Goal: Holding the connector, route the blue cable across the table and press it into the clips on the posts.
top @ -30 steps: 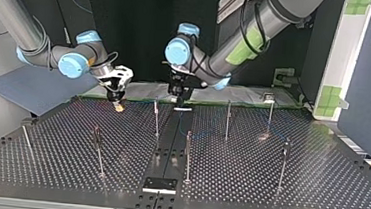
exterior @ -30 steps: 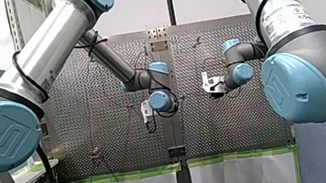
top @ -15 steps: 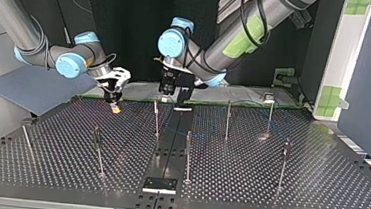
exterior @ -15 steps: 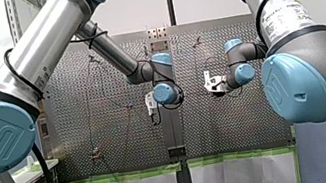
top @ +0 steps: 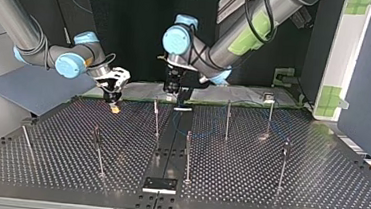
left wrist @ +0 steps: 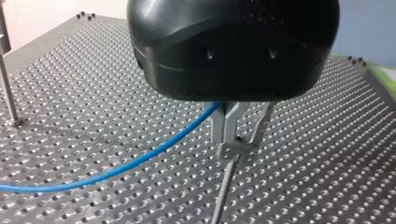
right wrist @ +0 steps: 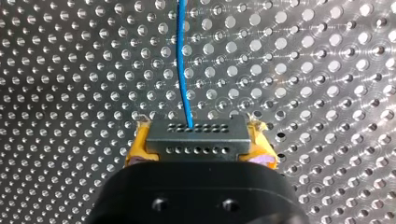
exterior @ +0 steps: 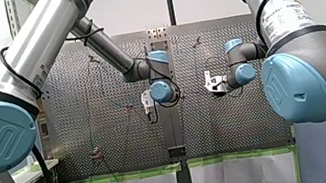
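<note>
In the right wrist view, yellow pads clamp a dark grey connector, and the blue cable leaves it straight ahead over the perforated table. My right gripper hangs low at the top view's left. My left gripper has its metal fingers shut with the blue cable running out from them, directly above a thin post. In the top view my left gripper sits near the far middle, and the cable curves faintly across the table in front of it.
Several thin posts stand on the perforated table, among them ones at the middle, far right and near left. A black plate lies at the near edge, and green-taped borders line the table's side.
My left gripper has shifted a little toward the top view's left and risen slightly. My right gripper has barely moved and still holds the connector.
</note>
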